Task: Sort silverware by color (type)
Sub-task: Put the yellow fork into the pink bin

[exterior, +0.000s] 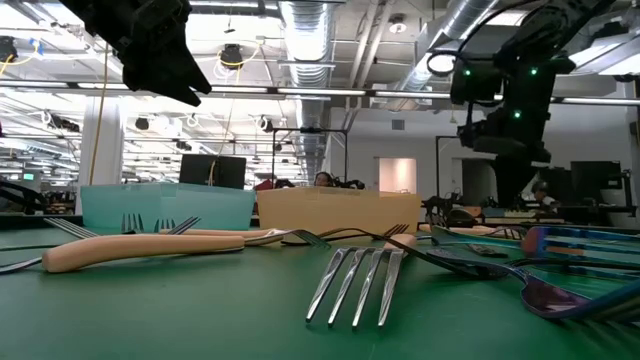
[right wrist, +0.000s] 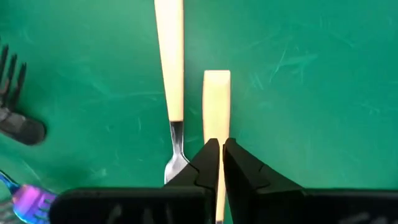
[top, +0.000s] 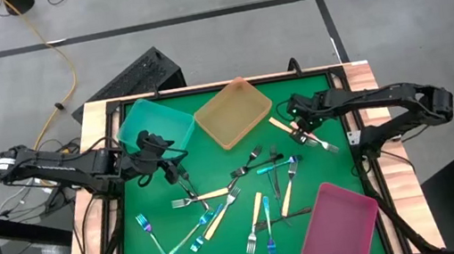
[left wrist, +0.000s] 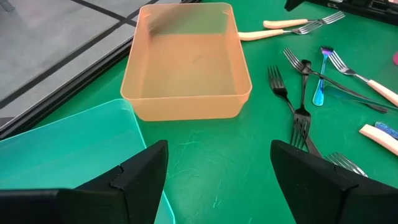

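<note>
Several forks lie scattered on the green mat (top: 227, 244): iridescent blue ones (top: 151, 236), dark grey ones (top: 248, 162) and cream-handled ones (top: 212, 194). My right gripper (top: 303, 130) is at the far right of the mat and is shut above a cream-handled utensil (right wrist: 216, 93). A second cream-handled fork (right wrist: 169, 62) lies right beside that utensil. My left gripper (left wrist: 217, 168) is open and empty. It hangs over the mat (top: 174, 164) between the teal tray (left wrist: 68, 155) and the amber tray (left wrist: 186, 62). My right gripper has its two fingers over the cream handle (right wrist: 216, 132), a little back from the handle's free end. The fingers (right wrist: 239, 165) point down from above and are closed together above the handle. The utensil lies on the mat.
The teal tray (top: 154, 124) and the amber tray (top: 234, 111) stand at the far edge, and both look empty. A pink tray (top: 339, 223) stands at the near right corner. A raised frame (top: 115, 225) borders the mat. Dark forks (left wrist: 298, 106) lie just beyond my left gripper.
</note>
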You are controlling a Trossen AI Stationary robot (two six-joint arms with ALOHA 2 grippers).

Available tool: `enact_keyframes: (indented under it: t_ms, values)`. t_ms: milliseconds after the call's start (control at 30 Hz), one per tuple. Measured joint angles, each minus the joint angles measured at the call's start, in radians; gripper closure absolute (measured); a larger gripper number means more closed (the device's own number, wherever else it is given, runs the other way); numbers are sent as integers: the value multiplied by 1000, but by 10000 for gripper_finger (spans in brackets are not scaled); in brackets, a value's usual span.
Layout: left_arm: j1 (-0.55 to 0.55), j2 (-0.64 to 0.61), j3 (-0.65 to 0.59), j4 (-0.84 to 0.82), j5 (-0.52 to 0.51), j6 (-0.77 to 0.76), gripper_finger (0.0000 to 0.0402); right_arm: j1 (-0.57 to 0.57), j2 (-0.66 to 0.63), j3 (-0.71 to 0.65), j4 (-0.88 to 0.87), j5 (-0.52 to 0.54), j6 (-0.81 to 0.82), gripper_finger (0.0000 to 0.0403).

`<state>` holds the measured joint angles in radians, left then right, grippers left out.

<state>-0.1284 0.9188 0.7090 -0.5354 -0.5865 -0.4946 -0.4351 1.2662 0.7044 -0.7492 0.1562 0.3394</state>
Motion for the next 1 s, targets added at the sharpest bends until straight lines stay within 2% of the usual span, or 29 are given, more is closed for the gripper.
enact_keyframes:
  t_ms: [133,400,533,700,1000]
  values:
    - [0,0,0,0,2,0,134,0,0,-14,-11,-3,-23,325]
    - [-1,0,0,1,2,-4,134,0,0,-48,-31,-15,-26,210]
    - [-1,0,0,1,2,-4,134,0,0,-81,-25,-24,-25,174]
    - [-1,0,0,3,1,-7,134,0,-1,-94,-19,-24,0,170]
    - [-1,0,0,2,1,-21,134,0,-1,-94,-33,-25,99,196]
